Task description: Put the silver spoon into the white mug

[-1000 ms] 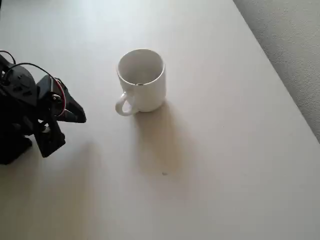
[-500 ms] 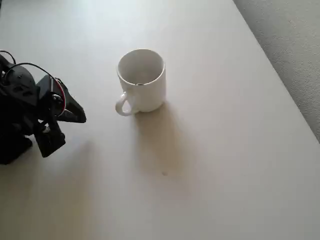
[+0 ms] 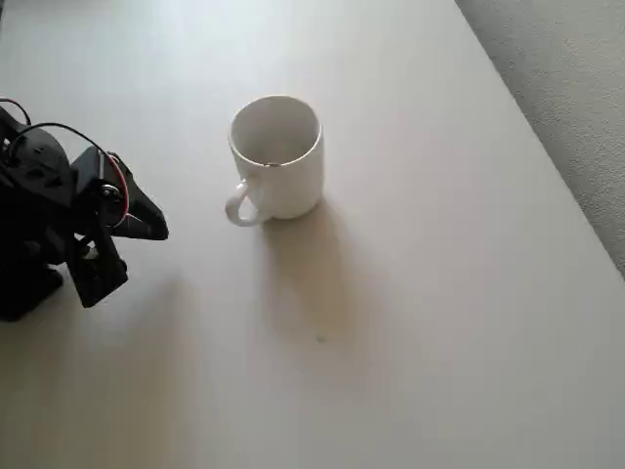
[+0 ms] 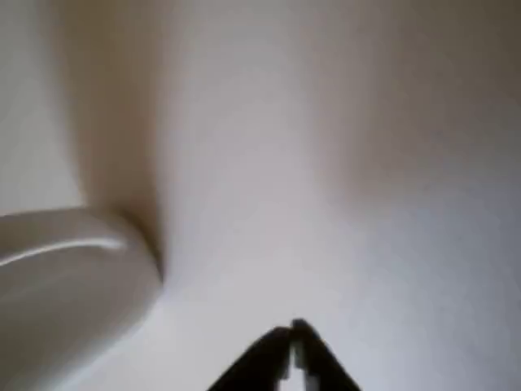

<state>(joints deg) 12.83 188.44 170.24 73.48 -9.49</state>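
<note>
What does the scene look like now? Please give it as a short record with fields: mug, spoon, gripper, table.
mug: the white mug stands upright on the table, handle toward the lower left in the overhead view; it also shows at the left of the wrist view
spoon: a thin metallic glint sits at the mug's inner near wall; too small to tell more
gripper: the gripper has its fingertips together, holds nothing, and stays left of the mug, apart from it, in the overhead view
table: plain light table
</note>
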